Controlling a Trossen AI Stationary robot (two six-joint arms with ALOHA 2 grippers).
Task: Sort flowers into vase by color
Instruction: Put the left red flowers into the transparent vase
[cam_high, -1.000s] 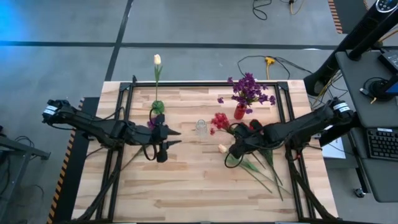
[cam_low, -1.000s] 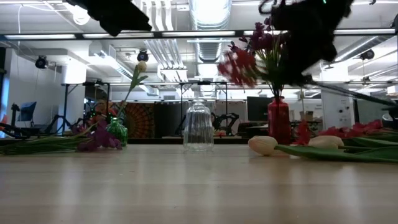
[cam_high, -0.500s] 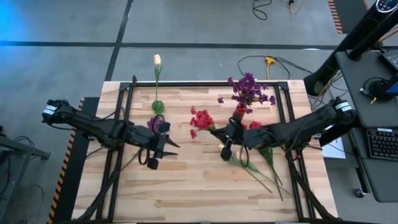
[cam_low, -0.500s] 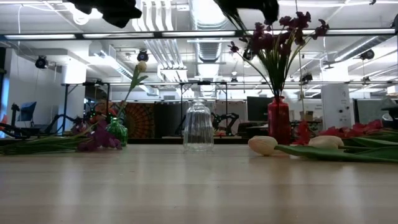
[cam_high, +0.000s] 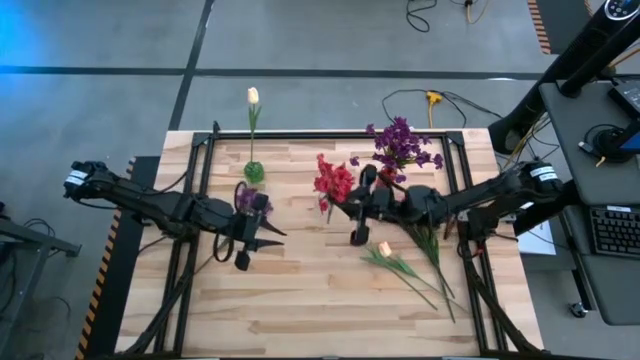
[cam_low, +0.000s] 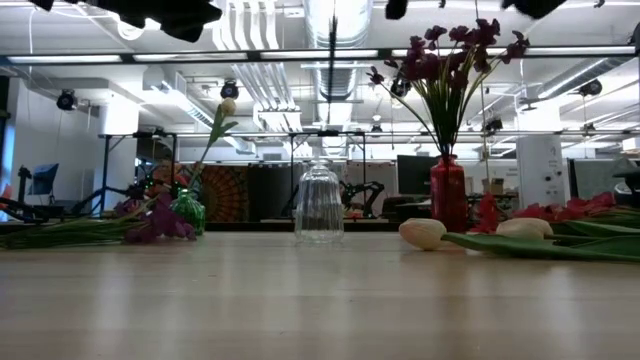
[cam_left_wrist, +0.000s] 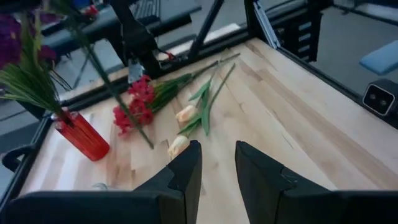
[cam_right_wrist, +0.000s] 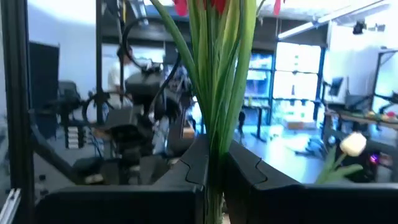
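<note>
My right gripper (cam_high: 347, 207) is shut on a red flower (cam_high: 332, 180) and holds it upright above the clear glass vase (cam_low: 320, 205) at the table's middle. Purple flowers (cam_high: 400, 145) stand in the red vase (cam_low: 447, 195). One cream tulip (cam_high: 253, 96) stands in the green vase (cam_high: 254, 172). More red flowers (cam_left_wrist: 134, 106) and tulips (cam_left_wrist: 185, 114) lie on the table's right part. Purple flowers (cam_high: 248, 198) lie by the left arm. My left gripper (cam_high: 258, 247) hovers open left of the glass vase, touching nothing. My right gripper pinches the red flower's green stems (cam_right_wrist: 214, 146) between its two fingers (cam_right_wrist: 199, 165), coming level from the table's right, across the stems. The flower is lifted clear and upright, blossoms on top. Its lower stem (cam_low: 332, 90) hangs straight down over the glass vase.
A dark metal frame (cam_high: 330, 134) runs along the table's far edge and down both sides. Long green stems (cam_high: 425, 280) spread over the right near part. Bare wood (cam_high: 300, 300) lies along the near edge. Cables and a desk stand beyond the right edge.
My right gripper has lifted the red flower higher, carried it left and toward the far edge, and turned it upright, so that its stem now hangs over the glass vase. My left gripper has shifted slightly toward the near edge and turned a little.
</note>
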